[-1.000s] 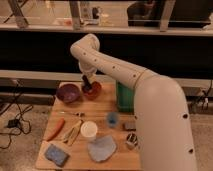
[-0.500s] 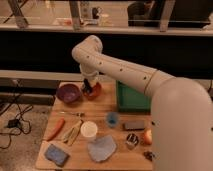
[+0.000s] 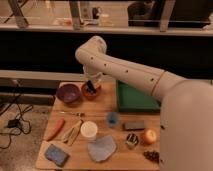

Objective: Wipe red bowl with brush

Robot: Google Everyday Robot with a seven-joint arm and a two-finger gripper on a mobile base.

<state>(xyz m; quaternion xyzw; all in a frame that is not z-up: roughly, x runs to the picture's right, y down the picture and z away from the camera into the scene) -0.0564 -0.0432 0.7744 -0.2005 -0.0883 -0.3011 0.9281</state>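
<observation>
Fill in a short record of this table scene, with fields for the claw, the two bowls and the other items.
claw: claw shut, its tip above the red bowl
brush: cannot be told apart from the claw's dark tip
neighbour: purple bowl, beside the red bowl, to its left in the view
far right: green tray
middle: white cup, blue cup, dark block
front: blue sponge, grey cloth, orange fruit
left edge: red stick
surface: wooden table
</observation>
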